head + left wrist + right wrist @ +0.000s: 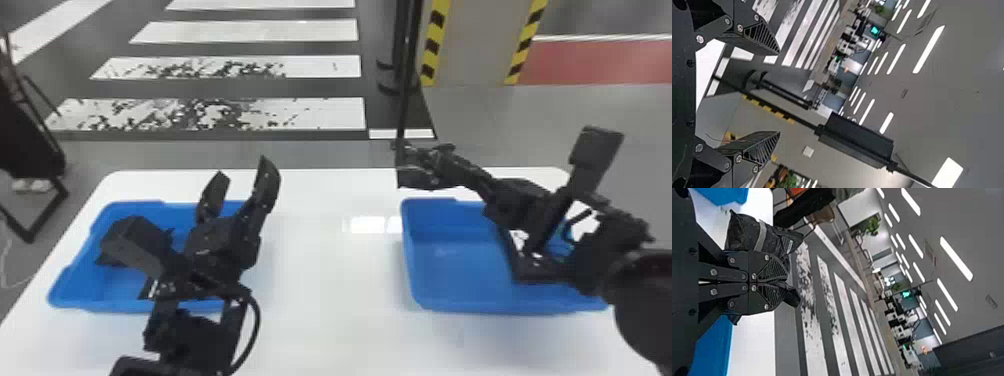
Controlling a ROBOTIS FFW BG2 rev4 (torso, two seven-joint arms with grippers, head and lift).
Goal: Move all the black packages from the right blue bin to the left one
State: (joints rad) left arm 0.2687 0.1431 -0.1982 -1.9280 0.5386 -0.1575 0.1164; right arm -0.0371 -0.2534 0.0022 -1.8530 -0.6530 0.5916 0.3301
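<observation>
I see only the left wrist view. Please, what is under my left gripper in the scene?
Observer: In the head view, the left gripper is over the left blue bin.
Operator: Thank you. And the right gripper, does it hold something?
Observer: Yes, it is shut on a black package.
Operator: Is this package resting inside a bin now, please?
Observer: No, it is held up in the air.

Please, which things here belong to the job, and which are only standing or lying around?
For the job:
- right claw, holding a black package
- left blue bin
- right blue bin
- white table under both bins

Only around:
- black pole
- white floor stripes
- yellow-and-black strips
</observation>
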